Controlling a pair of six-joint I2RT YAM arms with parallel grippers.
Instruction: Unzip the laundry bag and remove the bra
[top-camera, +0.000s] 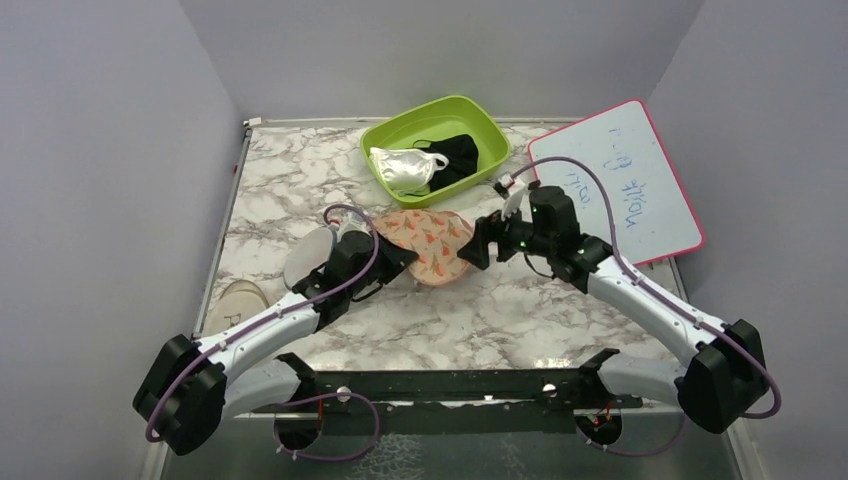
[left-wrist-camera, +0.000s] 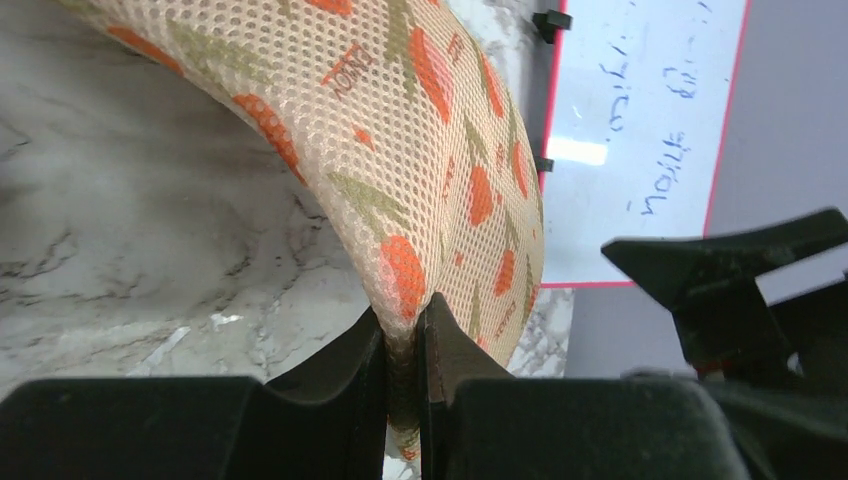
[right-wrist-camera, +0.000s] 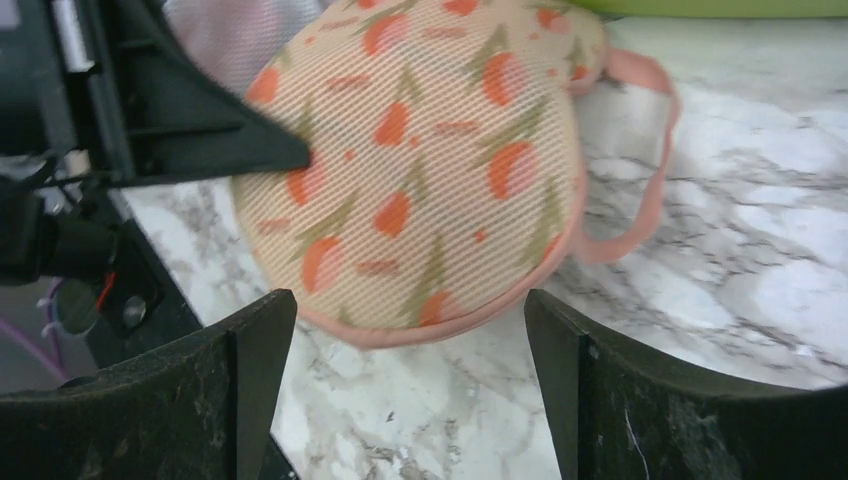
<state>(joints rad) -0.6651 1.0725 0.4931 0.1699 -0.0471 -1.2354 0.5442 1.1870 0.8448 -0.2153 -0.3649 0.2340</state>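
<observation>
Currently pinching edge of laundry bag (top-camera: 428, 243) tight in left gripper (left-wrist-camera: 405, 316); holding right gripper (right-wrist-camera: 405, 305) wide open, empty, just beside its opposite side.

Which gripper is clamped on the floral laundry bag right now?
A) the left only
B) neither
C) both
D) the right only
A: the left gripper is shut on a fold of the laundry bag, while the right gripper is open, its fingers wide apart and clear of the fabric.
</observation>
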